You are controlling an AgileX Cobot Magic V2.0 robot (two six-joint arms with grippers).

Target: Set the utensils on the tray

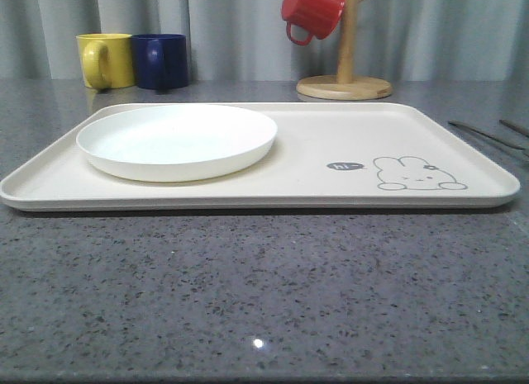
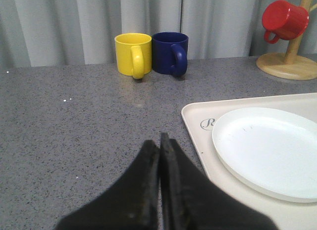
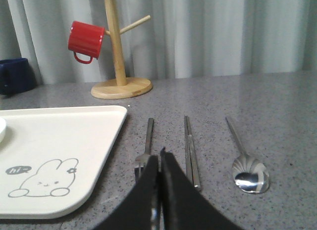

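My right tool (image 3: 159,158) is pressed closed and empty, with the slim silver metal fork (image 3: 145,152) just ahead on the speckled grey worktop (image 3: 257,106), the straight chopsticks (image 3: 191,151) and oval-bowled spoon (image 3: 246,163) beside it. I should open wide, straddle the fork's handle squarely, then lift toward the cream rectangular tray (image 3: 64,136).

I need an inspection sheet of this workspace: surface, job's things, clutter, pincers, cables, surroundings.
Surface: grey speckled countertop, dry.
Job's things: white plate already on the cream tray; fork, pair of chopsticks and spoon lie on the counter beside the tray, apart from each other.
Clutter: yellow mug, blue mug, red mug hanging on a wooden mug stand.
Pincers: left pincer shut, empty; right pincer shut, empty, near the fork.
Cables: nothing seen.
Surroundings: grey curtain behind.
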